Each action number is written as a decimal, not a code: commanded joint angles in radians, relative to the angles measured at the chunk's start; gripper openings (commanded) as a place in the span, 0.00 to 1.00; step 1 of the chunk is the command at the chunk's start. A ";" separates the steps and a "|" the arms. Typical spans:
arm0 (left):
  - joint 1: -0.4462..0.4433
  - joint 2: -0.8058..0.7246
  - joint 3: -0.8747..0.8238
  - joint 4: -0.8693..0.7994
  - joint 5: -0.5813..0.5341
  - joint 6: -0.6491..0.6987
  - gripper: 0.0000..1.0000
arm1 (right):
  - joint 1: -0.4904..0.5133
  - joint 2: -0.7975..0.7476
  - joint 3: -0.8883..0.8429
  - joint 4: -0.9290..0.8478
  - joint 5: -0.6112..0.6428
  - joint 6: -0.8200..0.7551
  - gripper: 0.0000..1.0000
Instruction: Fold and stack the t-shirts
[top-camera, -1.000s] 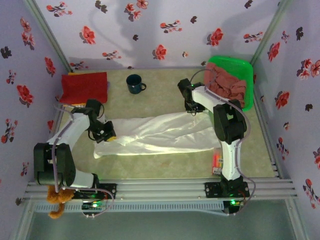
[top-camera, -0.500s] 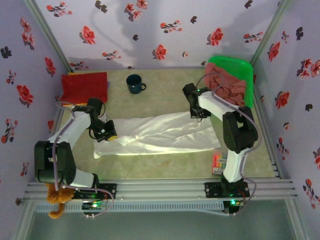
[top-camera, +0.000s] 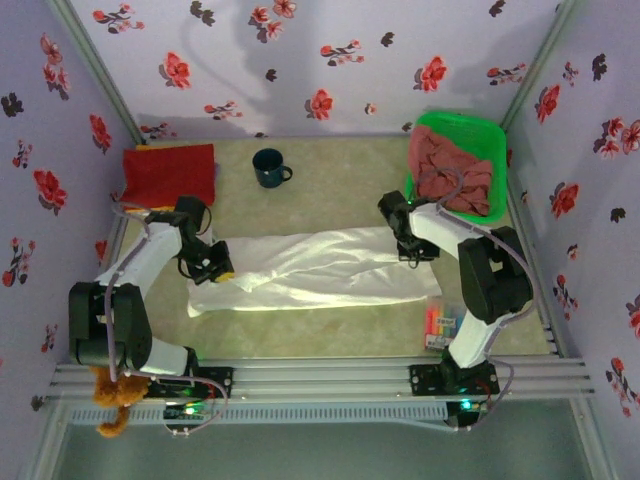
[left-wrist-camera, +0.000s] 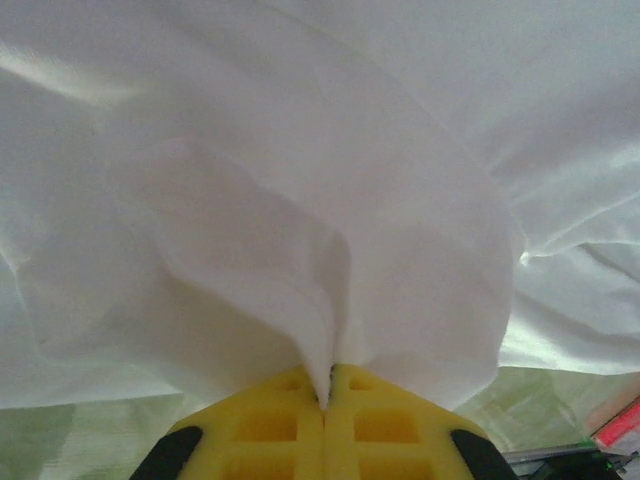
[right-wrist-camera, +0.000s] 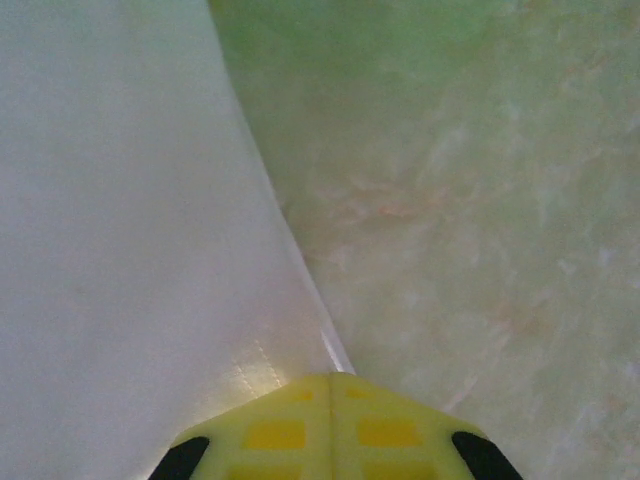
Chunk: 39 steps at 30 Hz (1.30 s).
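A white t-shirt (top-camera: 320, 268) lies stretched lengthwise across the middle of the table. My left gripper (top-camera: 216, 266) is shut on its left end; in the left wrist view a bunched fold of white cloth (left-wrist-camera: 300, 180) rises out of the closed yellow jaws of that gripper (left-wrist-camera: 328, 388). My right gripper (top-camera: 412, 246) is at the shirt's far right corner; its yellow jaws (right-wrist-camera: 333, 380) are shut where the hem of the white t-shirt (right-wrist-camera: 130, 250) runs into them. A folded red t-shirt (top-camera: 168, 172) lies at the back left. Dusty-pink t-shirts (top-camera: 452, 170) fill the green basket (top-camera: 470, 128).
A dark blue mug (top-camera: 270, 166) stands at the back, between the red shirt and the basket. A small colourful item (top-camera: 437, 326) lies near the right arm's base. A brown teddy bear (top-camera: 115, 398) hangs off the front rail at the left. Pale green tabletop (right-wrist-camera: 480, 200) shows right of the hem.
My right arm has swung from the shirt's far edge towards the near right, to its right corner, and the shirt's right end has shifted slightly. The left arm has stayed put, holding the cloth.
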 joint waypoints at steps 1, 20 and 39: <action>-0.008 -0.021 -0.010 -0.030 0.018 -0.001 0.01 | -0.007 0.007 0.000 -0.005 0.063 0.024 0.19; -0.008 -0.019 0.063 -0.072 0.205 -0.110 0.04 | 0.212 -0.187 0.054 0.128 -0.213 0.204 0.43; 0.152 0.058 0.164 -0.159 0.111 0.026 0.53 | 0.306 -0.070 0.075 0.250 -0.398 0.278 0.47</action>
